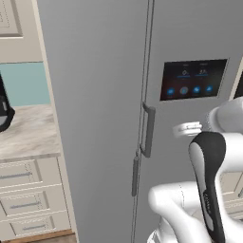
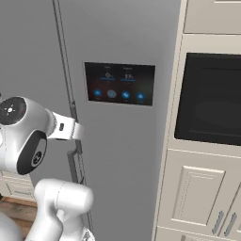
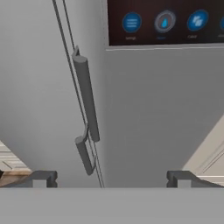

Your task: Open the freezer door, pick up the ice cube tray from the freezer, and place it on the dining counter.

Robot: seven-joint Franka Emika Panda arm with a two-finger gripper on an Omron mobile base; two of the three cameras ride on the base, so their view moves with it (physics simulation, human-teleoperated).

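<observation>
Step 1, approach phase: freezer door [image 1: 95, 118] was shut, at 10 o'clock of claw [image 3: 111, 179]. Claw was wide, empty, short of door's bar handle [image 3: 84, 154]. Next prob. needs closing in, jaws straddling handle, then pull.

The freezer door [image 1: 97, 118] runs past the frame's top and bottom.

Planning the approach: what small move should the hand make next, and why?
Probably shift the open hand toward the freezer door handle. The door looks shut, and both bar handles sit off to one side of the fingers, which are apart from the fridge.
</observation>
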